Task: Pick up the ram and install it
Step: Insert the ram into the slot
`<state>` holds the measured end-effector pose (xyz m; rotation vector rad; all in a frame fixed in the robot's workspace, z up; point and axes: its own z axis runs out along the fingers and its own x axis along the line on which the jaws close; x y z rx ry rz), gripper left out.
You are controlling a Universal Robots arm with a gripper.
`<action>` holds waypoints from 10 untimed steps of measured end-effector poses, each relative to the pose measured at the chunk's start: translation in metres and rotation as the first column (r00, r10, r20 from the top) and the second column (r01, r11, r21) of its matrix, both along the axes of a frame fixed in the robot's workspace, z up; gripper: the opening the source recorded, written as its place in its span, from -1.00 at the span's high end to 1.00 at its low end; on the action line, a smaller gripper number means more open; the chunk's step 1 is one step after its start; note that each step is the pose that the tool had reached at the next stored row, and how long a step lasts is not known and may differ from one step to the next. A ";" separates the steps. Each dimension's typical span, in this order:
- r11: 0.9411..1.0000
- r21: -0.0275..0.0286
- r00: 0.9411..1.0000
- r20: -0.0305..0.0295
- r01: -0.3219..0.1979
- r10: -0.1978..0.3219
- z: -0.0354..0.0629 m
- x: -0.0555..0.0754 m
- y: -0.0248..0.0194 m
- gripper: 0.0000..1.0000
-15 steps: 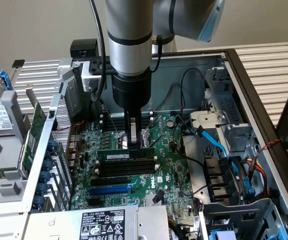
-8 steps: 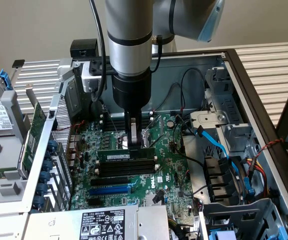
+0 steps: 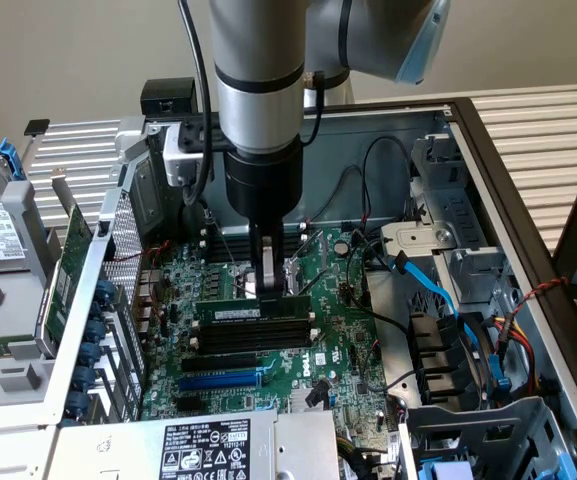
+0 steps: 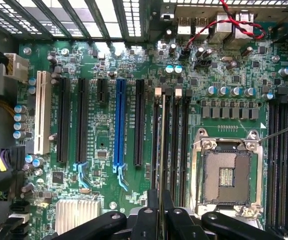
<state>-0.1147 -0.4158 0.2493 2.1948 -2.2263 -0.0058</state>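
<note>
The ram (image 3: 230,312) is a thin green stick with black chips and a white label. It is held on edge just above the long black memory slots (image 3: 253,338) on the motherboard. My gripper (image 3: 270,290) comes straight down onto its top edge, towards the end at the exterior view's right. The wrist view looks along the ram (image 4: 162,140) edge-on, in line with the slots, with the empty slots (image 4: 176,150) beside it. My gripper (image 4: 159,204) is shut on the ram, one black finger (image 4: 150,202) pressed to each side.
An open CPU socket (image 4: 227,175) lies beside the memory slots. A blue slot (image 3: 223,380) and black card slots lie nearer the power supply (image 3: 203,450). A large green expansion card (image 3: 68,270) stands upright at the exterior view's left. Blue cables (image 3: 438,290) and drive bays crowd the exterior view's right.
</note>
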 end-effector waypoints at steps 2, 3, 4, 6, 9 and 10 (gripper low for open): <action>1.000 0.002 1.000 0.002 0.000 0.000 -0.0009 -0.001 0.0000 0.72; 1.000 0.002 1.000 0.003 0.000 0.000 -0.0016 -0.002 0.0000 0.72; 1.000 0.003 1.000 0.005 0.000 0.000 -0.0022 -0.002 0.0000 0.72; 1.000 0.004 1.000 0.008 0.000 0.000 -0.0039 -0.002 0.0000 0.72; 1.000 0.005 1.000 0.010 0.000 0.000 -0.0058 -0.003 -0.0001 0.72; 1.000 0.005 1.000 0.010 0.000 0.000 -0.0061 -0.003 -0.0001 0.72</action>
